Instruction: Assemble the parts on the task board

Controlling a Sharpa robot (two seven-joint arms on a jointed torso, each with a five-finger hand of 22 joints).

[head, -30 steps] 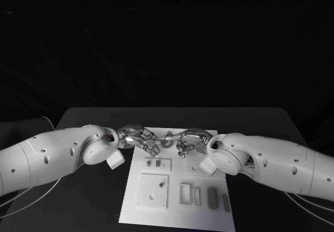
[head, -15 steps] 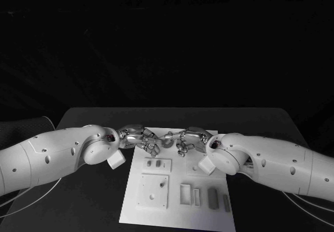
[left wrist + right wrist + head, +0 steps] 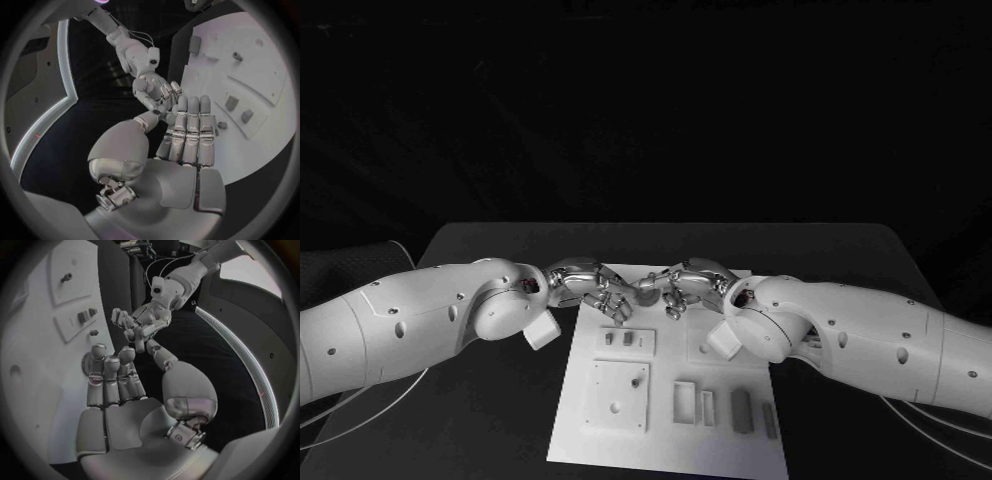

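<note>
Fingers of the left robot hand (image 3: pixel 589 288) and right robot hand (image 3: pixel 684 287) are obscuring any grasp; both hands part open. Both are meeting over the flat white rectangular task board (image 3: pixel 668 440) at its 12 o'clock end.

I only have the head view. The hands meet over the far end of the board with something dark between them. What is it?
Observer: The right wrist view shows a round, ridged grey part right beside the fingertips of the right hand.
Operator: Is the left hand gripping it too?
Observer: I cannot tell. In the left wrist view, the fingers of the left hand lie straight, side by side, above the task board.
</note>
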